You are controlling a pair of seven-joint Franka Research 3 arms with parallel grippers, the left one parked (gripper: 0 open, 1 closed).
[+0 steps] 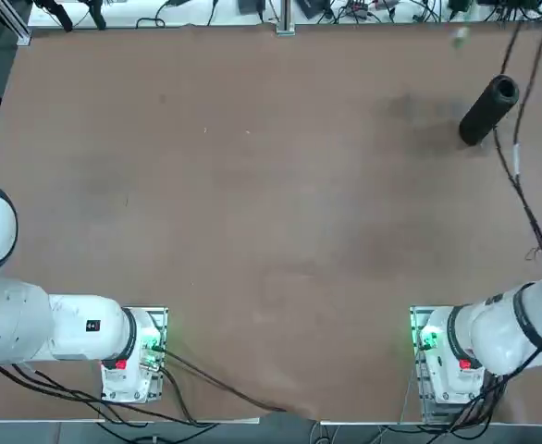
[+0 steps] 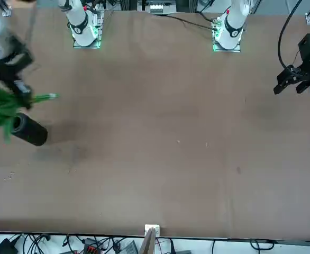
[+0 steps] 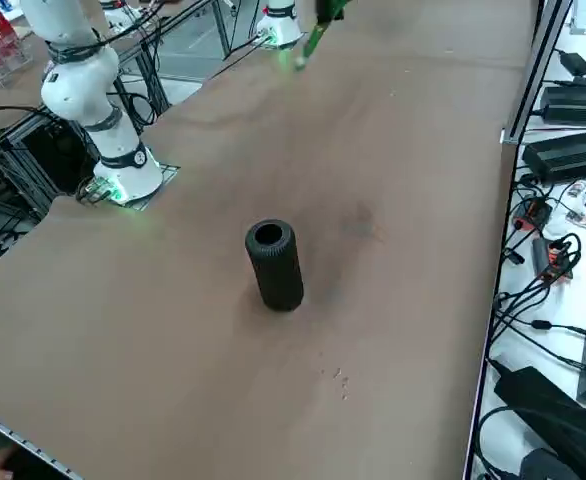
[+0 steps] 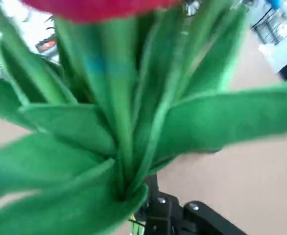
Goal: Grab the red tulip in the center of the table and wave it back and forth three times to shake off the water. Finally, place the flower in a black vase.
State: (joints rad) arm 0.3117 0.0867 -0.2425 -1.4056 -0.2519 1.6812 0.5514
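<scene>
Red tulip (image 4: 99, 7) heads, green leaves; matte black vase (image 3: 274, 263); plain brown table (image 1: 252, 231).

The wrist cam is basically all flower right now. The red tulip (image 4: 119, 112) fills nearly the whole frame, super blurry, with long green leaves fanning out in every direction from one spot low down, and a band of red petals running along the upper edge. Right under where the leaves bunch together you can see a bit of the right gripper (image 4: 151, 215), dark metal with a couple of little screws, clamped shut on the flower at its base. Behind all the green there's the brown table (image 4: 241, 186), and past its far edge some bright cluttered stuff too smeared to make out.
</scene>
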